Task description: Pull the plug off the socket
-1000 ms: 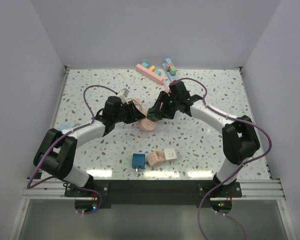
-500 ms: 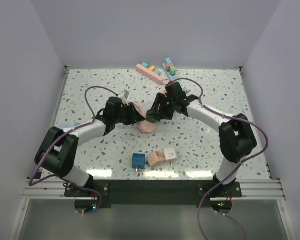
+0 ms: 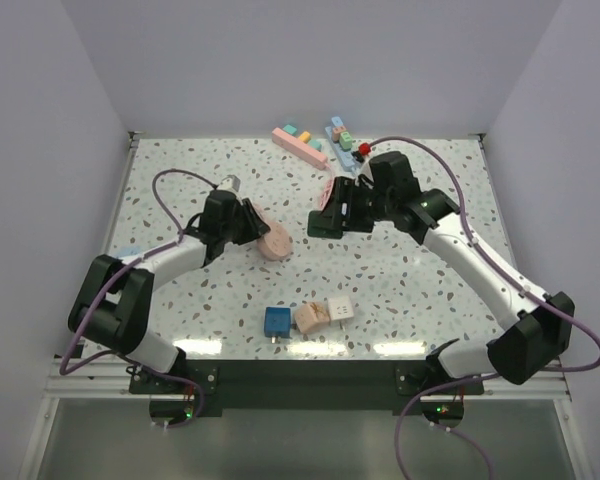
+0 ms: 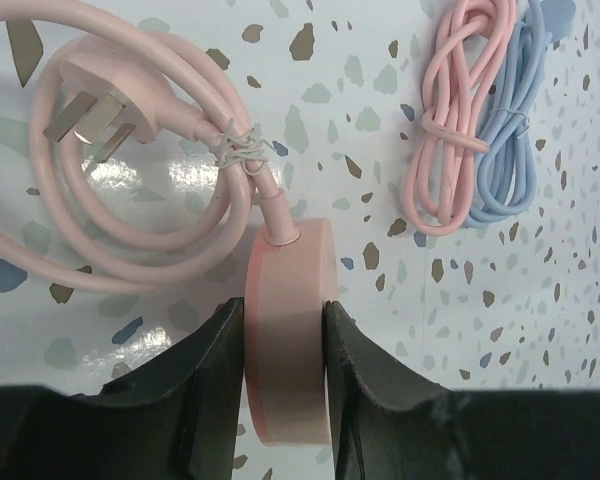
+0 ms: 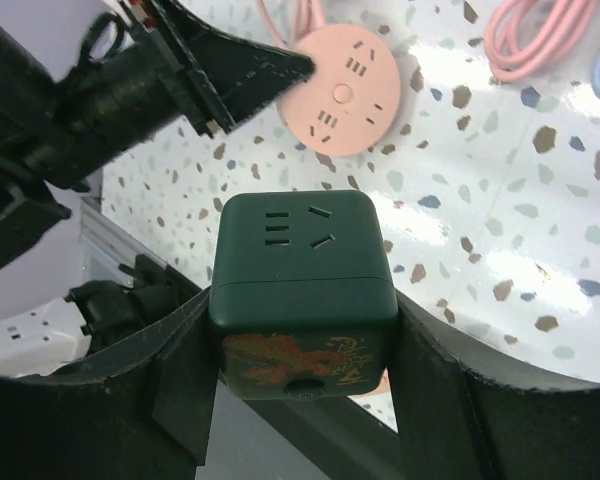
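Note:
A round pink socket (image 3: 277, 244) is held just above the speckled table, left of centre. My left gripper (image 3: 259, 232) is shut on its rim; in the left wrist view the disc (image 4: 286, 330) stands edge-on, clamped between both fingers. Its pink cable (image 4: 130, 215) coils beyond it, ending in a bare plug (image 4: 80, 115). My right gripper (image 3: 325, 222) is shut on a dark green cube plug (image 5: 302, 290) and holds it in the air, apart from the socket. The socket's face (image 5: 342, 90) shows empty in the right wrist view.
Blue (image 3: 276, 320), pink (image 3: 309, 318) and white (image 3: 339, 310) cube adapters sit near the front edge. Pastel power strips (image 3: 302, 146) lie at the back. Coiled pink (image 4: 458, 110) and blue (image 4: 520, 120) cables lie beside the socket.
My right gripper has drawn back to the right with the green cube, which has come off the pink socket. My left gripper has shifted the socket slightly left.

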`<act>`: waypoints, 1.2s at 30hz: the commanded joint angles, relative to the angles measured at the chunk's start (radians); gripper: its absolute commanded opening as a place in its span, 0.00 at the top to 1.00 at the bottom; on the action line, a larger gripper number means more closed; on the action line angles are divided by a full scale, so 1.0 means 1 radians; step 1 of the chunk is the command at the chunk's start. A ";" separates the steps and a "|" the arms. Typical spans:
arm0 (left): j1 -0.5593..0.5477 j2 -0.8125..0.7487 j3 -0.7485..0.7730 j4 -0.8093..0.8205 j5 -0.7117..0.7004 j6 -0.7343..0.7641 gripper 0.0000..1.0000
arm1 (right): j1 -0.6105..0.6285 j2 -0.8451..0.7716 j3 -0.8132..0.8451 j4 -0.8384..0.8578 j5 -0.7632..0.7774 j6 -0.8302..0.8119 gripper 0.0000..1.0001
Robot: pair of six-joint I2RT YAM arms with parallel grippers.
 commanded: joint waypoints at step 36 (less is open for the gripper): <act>0.740 -0.156 -0.047 -0.227 -0.056 0.149 0.78 | 0.007 0.091 -0.407 -0.242 0.006 -0.242 0.68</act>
